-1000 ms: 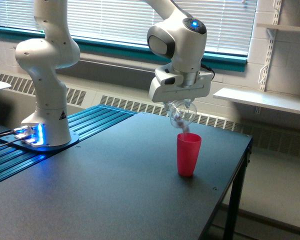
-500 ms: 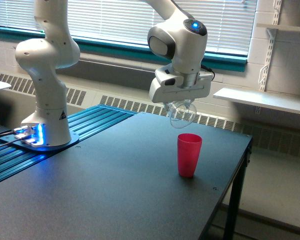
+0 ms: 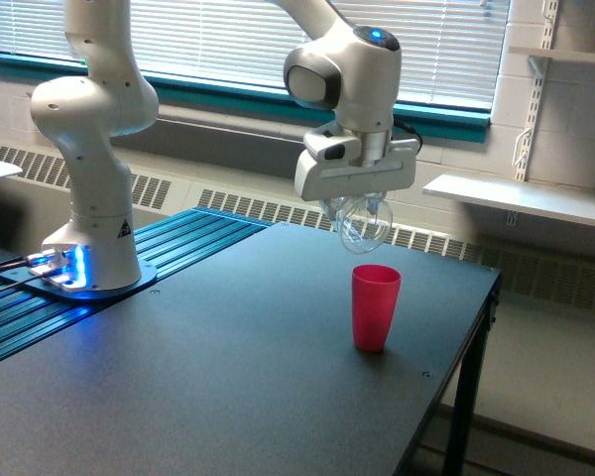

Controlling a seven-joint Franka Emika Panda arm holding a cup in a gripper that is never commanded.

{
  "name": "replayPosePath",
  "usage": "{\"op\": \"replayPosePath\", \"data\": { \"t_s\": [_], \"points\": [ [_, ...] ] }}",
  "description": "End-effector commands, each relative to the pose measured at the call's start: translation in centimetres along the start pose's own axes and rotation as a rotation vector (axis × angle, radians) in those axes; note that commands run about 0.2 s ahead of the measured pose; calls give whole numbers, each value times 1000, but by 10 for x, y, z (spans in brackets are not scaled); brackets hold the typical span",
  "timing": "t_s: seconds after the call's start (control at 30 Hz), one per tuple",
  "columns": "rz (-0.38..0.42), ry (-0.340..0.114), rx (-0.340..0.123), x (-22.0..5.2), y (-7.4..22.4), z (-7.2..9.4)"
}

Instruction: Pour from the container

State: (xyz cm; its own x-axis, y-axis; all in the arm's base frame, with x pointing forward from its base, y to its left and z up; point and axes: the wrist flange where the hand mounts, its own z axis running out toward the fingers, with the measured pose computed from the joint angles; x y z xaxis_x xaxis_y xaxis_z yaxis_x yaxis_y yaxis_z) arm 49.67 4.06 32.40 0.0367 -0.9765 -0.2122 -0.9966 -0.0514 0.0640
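Gripper hangs from the white arm's wrist above the black table, fingers mostly hidden behind the glass, clamped on the container, a clear mug-like cup. Container sits right under the gripper body, tipped over on its side w/ round wall facing the camera; can't tell which way the mouth points, and contents can't be made out through the glass. Pink cup stands upright on the table below the gripper and a touch toward the exterior view's right, clear gap between its rim and the container, not touching. No stream visible between the two. Arm's base w/ blue lights is well off to the exterior view's left of the gripper, mounted on a teal ribbed panel at the table's far-left side. Behind the gripper: window blinds, radiator grille along the wall, and a white shelf on the exterior view's right at approx. gripper height.
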Motion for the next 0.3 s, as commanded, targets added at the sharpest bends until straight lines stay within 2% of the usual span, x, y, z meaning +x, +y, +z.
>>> {"op": "replayPosePath", "data": {
  "t_s": [0.03,0.2,0.3],
  "points": [
    [-1,36,19,-10,10,0],
    [-6,54,52,-14,13,-3],
    [-3,69,44,-16,16,-2]
  ]
}}
